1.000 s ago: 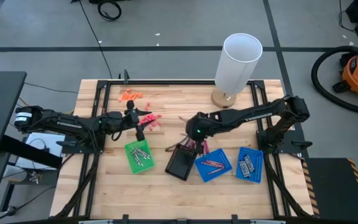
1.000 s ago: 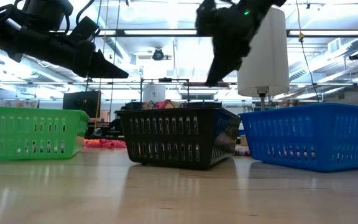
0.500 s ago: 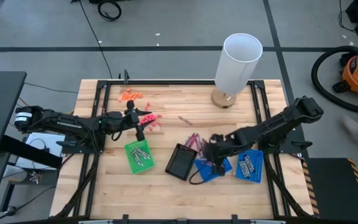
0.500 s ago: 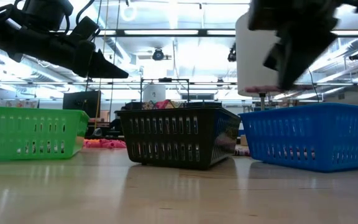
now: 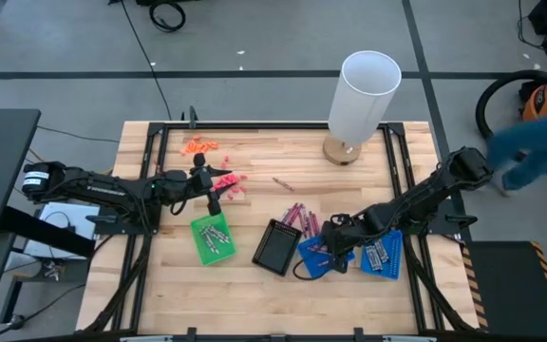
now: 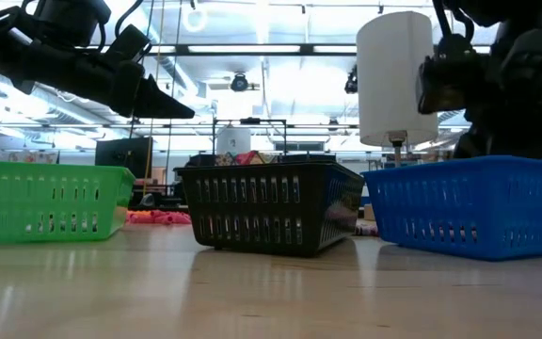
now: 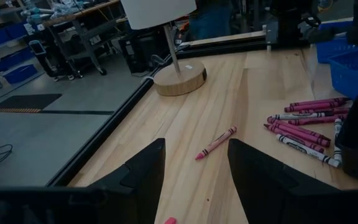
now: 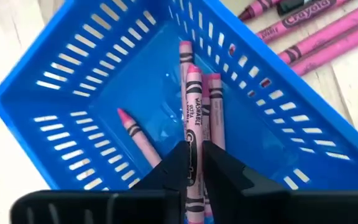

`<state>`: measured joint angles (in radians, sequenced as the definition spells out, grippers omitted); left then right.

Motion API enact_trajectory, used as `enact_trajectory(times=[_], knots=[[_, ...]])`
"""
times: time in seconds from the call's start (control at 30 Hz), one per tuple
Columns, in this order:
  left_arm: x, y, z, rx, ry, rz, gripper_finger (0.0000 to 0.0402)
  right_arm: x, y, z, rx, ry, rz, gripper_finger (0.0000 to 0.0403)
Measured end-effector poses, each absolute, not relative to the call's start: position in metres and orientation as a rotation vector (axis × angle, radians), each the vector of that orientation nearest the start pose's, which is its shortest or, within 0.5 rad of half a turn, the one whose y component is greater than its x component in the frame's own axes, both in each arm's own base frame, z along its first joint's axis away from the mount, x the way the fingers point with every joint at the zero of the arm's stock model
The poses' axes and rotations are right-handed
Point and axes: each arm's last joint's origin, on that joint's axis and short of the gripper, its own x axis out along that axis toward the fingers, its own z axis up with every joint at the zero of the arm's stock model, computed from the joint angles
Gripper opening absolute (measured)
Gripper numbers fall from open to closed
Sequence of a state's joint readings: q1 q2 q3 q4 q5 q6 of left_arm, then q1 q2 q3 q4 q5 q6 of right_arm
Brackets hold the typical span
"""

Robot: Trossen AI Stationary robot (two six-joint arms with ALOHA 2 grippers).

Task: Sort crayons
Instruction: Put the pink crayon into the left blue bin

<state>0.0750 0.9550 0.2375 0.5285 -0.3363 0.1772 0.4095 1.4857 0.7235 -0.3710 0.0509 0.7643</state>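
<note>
Pink crayons (image 5: 302, 219) lie loose on the table beside the black tray (image 5: 275, 248), and one single pink crayon (image 7: 216, 142) lies farther back. More pink crayons (image 8: 213, 106) rest in the left blue tray (image 5: 313, 258). Grey crayons lie in the green tray (image 5: 211, 237) and in the right blue tray (image 5: 383, 251). My right gripper (image 5: 334, 251) hangs over the left blue tray, shut on a pink crayon (image 8: 193, 106). My left gripper (image 7: 194, 152) stands open above the table's left part, touching nothing. My right gripper pinches one pink crayon between its two fingers (image 8: 176, 163), on the crayon's wrapped shaft (image 8: 193, 144) toward its rear end. The fingers slant steeply down from above and lie along the crayon. The crayon points down into the blue tray, over the crayons lying there.
A white lamp (image 5: 361, 95) stands on its round wooden base at the table's far right. Orange bits (image 5: 198, 145) and coral-red bits (image 5: 230, 182) lie at the far left. A person's blue trouser leg shows beyond the table's right edge.
My right gripper has left the loose crayon pile by the black tray, gone toward the table's near right and sunk over the left blue tray, rolling its wrist on the way. A person's leg has come into view at the right.
</note>
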Motion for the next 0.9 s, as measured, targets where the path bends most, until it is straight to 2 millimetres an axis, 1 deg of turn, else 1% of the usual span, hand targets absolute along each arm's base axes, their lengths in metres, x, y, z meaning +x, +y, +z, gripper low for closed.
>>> enact_trajectory(times=[0.1,0.17,0.23,0.33,0.43,0.5,0.7,0.9], knots=[[0.184,0.023,0.185,0.199,0.225,0.392,0.0187,0.237,0.101,0.154,0.422,1.154,-0.114,0.0077],[0.184,0.023,0.185,0.199,0.225,0.393,0.0187,0.241,0.1,0.159,0.442,1.168,-0.086,0.0086],[0.184,0.023,0.185,0.199,0.225,0.393,0.0187,0.246,0.097,0.169,0.456,1.184,-0.059,0.0091],[0.184,0.024,0.185,0.201,0.225,0.393,0.0187,0.251,0.089,0.188,0.415,1.201,-0.061,0.0093],[0.184,0.024,0.185,0.201,0.225,0.393,0.0187,0.257,0.08,0.205,0.339,1.16,-0.067,0.0092],[0.184,0.024,0.185,0.201,0.225,0.393,0.0187,0.261,0.071,0.212,0.303,1.125,-0.07,0.0091],[0.184,0.023,0.185,0.199,0.224,0.393,0.0187,0.27,0.039,0.215,0.254,1.083,-0.131,0.0091],[0.184,0.023,0.185,0.199,0.225,0.393,0.0187,0.279,0.012,0.215,0.199,1.022,-0.171,0.0091]])
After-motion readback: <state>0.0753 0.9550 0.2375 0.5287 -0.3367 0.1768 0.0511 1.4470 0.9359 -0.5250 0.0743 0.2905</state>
